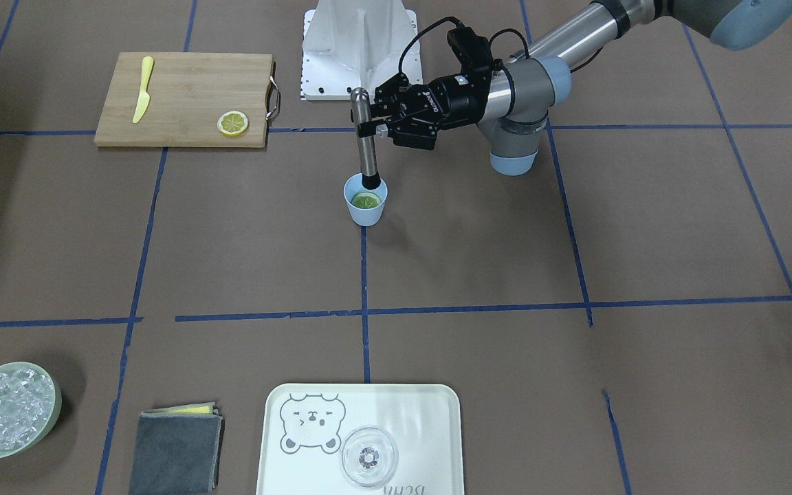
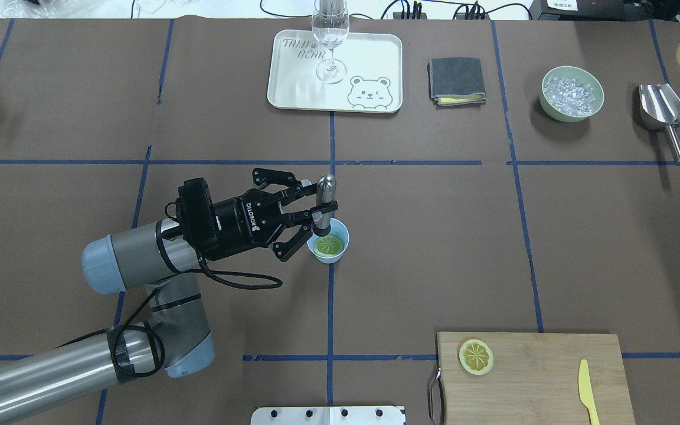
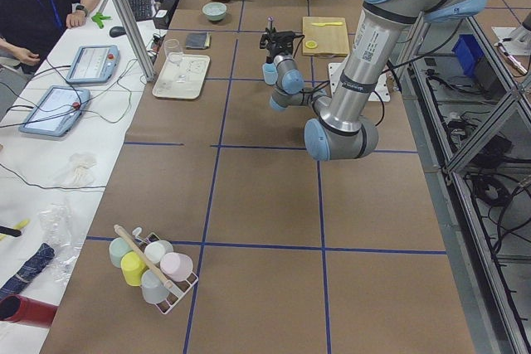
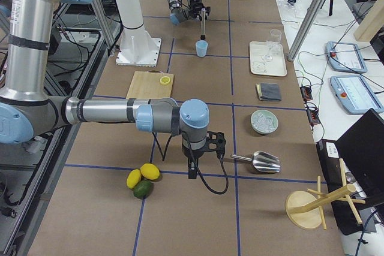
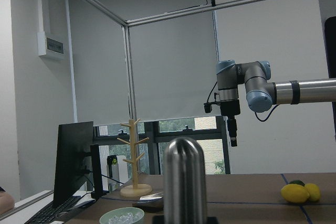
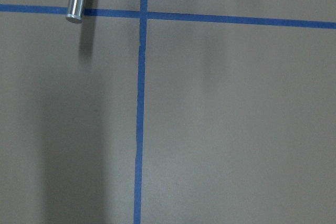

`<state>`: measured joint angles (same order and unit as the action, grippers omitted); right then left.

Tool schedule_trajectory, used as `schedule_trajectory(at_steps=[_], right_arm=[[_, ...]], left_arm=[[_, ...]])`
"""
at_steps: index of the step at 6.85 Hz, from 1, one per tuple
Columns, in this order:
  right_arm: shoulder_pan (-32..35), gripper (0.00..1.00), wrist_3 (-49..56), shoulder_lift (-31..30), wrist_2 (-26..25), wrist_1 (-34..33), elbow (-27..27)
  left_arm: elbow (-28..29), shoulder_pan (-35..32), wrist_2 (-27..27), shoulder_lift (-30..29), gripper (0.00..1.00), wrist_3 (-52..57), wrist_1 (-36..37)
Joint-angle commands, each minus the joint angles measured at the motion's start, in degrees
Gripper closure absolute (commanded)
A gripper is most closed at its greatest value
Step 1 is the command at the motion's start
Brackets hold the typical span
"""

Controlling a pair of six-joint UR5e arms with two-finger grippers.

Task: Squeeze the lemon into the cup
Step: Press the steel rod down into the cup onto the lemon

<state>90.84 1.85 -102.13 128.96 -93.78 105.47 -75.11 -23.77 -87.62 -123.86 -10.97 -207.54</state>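
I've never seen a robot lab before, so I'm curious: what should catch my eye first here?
At mid-table, the left arm's tool grips a steel muddler upright, its dark tip dipped into the light-blue cup that holds a lemon slice. A second slice lies on the wooden cutting board with a yellow knife.

– What lies on the wooden board (image 1: 183,96)?
– A yellow knife (image 1: 142,89) at one end and a lemon slice (image 1: 232,124) at the other, well apart.
– And across the table?
– A green bowl (image 2: 570,117) full of ice, with a shiny scoop (image 2: 662,106) near it. A folded grey cloth (image 1: 174,454) lies beside a tray (image 1: 430,426) with a bear on it. A clear glass (image 1: 368,456) stands on the tray.
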Motion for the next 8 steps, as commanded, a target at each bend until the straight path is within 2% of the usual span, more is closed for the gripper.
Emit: schedule_trajectory(at_steps=[1, 5, 8], right_arm=[[0.0, 0.00, 0.0, 0.0, 0.1, 0.0, -0.3], [0.0, 0.00, 0.0, 0.0, 0.1, 0.0, -0.7], [0.0, 0.00, 0.1, 0.1, 0.2, 0.0, -1.4]], left_arm=[[1.7, 0.2, 0.3, -0.2, 1.00, 0.2, -0.1], [4.8, 3.8, 5.6, -0.5, 1.00, 0.2, 0.1], [5.9, 4.0, 6.2, -0.4, 1.00, 0.2, 0.2]])
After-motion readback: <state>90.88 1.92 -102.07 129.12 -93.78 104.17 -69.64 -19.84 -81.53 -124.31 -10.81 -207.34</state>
